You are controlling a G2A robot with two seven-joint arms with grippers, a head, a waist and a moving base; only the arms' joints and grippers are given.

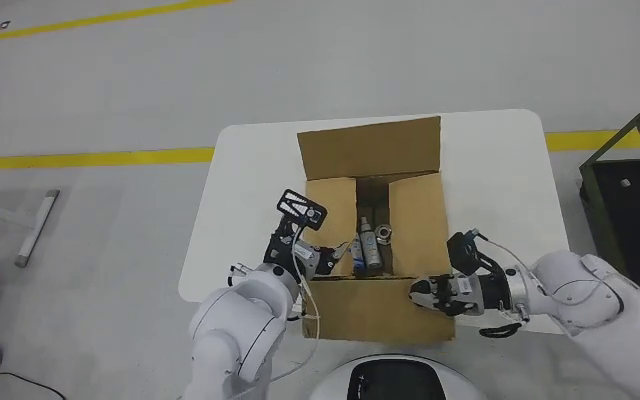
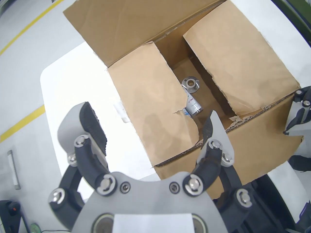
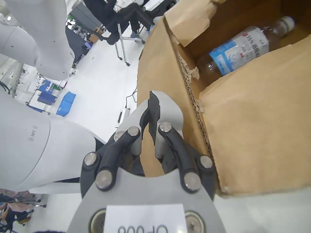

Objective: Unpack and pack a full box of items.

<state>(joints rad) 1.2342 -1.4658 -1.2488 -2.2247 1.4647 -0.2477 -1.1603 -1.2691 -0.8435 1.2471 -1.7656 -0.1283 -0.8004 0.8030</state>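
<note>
Right gripper point(image 1: 416, 293) jaws press the box's point(image 1: 370, 150) front flap point(image 1: 375, 305) down, lower right; left gripper point(image 2: 149, 112) jaws gape empty, seemingly ready for a bottle point(image 2: 193, 104).

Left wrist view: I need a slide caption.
Open left gripper over brown cardboard box holding round metal flange and white labelled cylinder.

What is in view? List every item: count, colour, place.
box: 1, brown, on the table, flaps open
bottles: 2, one clear with blue label, one grey, in the box
metal ring: 1, silver, on the box floor
table: 1, white, under the box
floor lines: 2, yellow, beyond the table
bar: 1, grey, on the floor
frame: 1, green, right of the table
left gripper: 1, grey, open over the box's near corner
right gripper: 1, grey, shut on the box's near flap
</note>
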